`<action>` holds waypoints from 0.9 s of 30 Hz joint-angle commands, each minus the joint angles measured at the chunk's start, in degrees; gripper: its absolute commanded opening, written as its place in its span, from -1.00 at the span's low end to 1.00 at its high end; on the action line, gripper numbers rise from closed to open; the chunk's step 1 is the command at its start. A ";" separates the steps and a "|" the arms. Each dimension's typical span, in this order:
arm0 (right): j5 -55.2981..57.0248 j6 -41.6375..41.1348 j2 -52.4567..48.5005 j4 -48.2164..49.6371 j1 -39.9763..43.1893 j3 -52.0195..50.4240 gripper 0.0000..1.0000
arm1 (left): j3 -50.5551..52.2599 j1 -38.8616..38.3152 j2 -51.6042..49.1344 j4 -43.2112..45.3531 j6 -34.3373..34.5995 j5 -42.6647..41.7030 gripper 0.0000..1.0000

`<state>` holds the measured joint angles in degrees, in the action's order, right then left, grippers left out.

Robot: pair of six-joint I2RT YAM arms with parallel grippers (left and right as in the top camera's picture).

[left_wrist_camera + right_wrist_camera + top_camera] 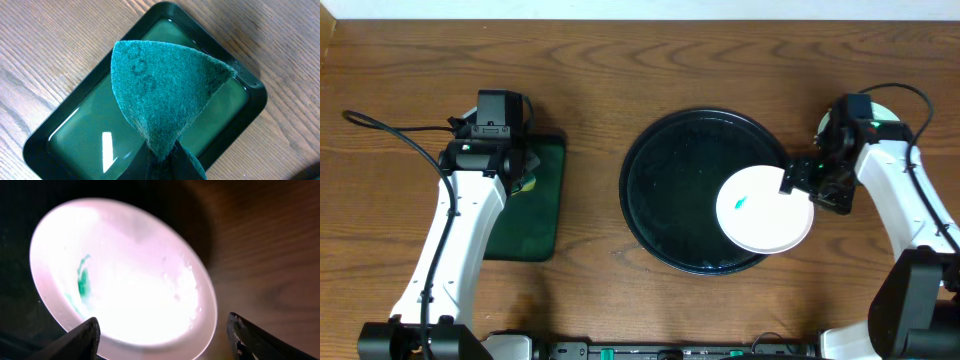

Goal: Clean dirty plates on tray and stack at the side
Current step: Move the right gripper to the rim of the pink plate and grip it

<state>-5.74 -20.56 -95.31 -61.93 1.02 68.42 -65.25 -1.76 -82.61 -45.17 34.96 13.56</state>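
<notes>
One white plate (770, 222) with a teal smear (740, 202) lies on the right side of the round black tray (665, 190), overhanging its rim. In the right wrist view the plate (125, 275) fills the frame, with its smear at the left. My right gripper (794, 182) (165, 340) is open, its jaws standing wide on either side of the plate's near rim without touching it. My left gripper (526, 178) (162, 154) is shut on a green scouring pad (165, 85), held over the dark-green rectangular tray (65, 135).
The dark-green rectangular tray (545, 215) sits at the left on the wooden table. A pale round edge (887, 112) shows behind the right arm at the far right, mostly hidden. Cables trail from both arms.
</notes>
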 commanded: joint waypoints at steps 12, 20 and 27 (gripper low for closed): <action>10.16 -12.31 0.44 1.51 -6.54 -10.34 0.33 | 0.33 0.20 0.35 0.26 0.87 0.13 -0.85; 7.15 -7.21 0.44 7.43 -6.62 -11.10 -0.14 | 0.33 0.20 0.35 0.63 0.87 0.13 -0.85; -2.36 1.20 0.44 17.18 -6.75 -11.10 -0.98 | 0.33 0.17 0.33 0.66 0.87 0.11 -0.85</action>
<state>-2.26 -23.86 -95.31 -46.44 -5.23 57.41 -65.25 -1.76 -82.61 -44.58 34.96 13.58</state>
